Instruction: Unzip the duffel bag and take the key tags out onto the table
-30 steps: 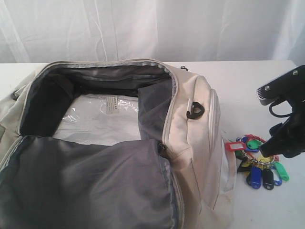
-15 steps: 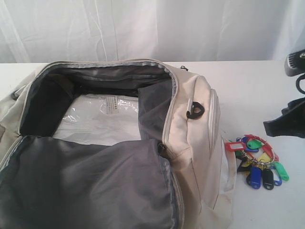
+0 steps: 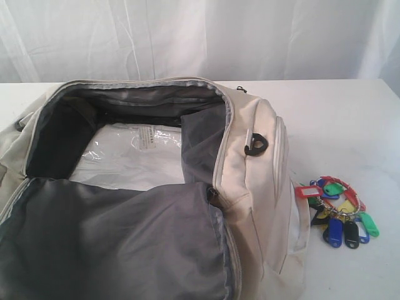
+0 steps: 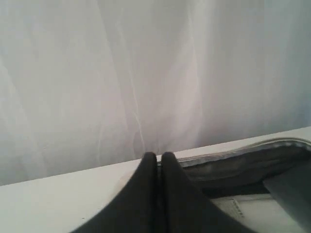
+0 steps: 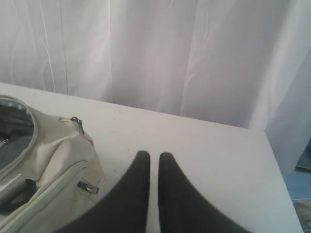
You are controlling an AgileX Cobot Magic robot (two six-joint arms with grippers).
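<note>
The cream duffel bag (image 3: 250,169) lies unzipped, its dark grey lining folded open. To the right of the bag, the key tags (image 3: 337,212) rest in a colourful bunch on the white table (image 3: 337,112). Neither gripper shows in the exterior view. My left gripper (image 4: 156,156) is shut with nothing in it, above the table (image 4: 58,194) beside the bag's open rim (image 4: 252,160). My right gripper (image 5: 154,155) is shut with only a thin slit between its fingers, held over bare table (image 5: 204,145) just beside the bag's end (image 5: 53,155). The key tags are out of both wrist views.
A clear plastic packet (image 3: 134,156) lies inside the bag. A black hook (image 3: 256,147) sits on the bag's top side. The white curtain (image 3: 200,37) hangs behind the table. The table's edge (image 5: 282,194) runs well to the right of my right gripper.
My right arm has pulled away from the key tags to the right and left the exterior view. The key tags stay on the table. The bag has not moved.
</note>
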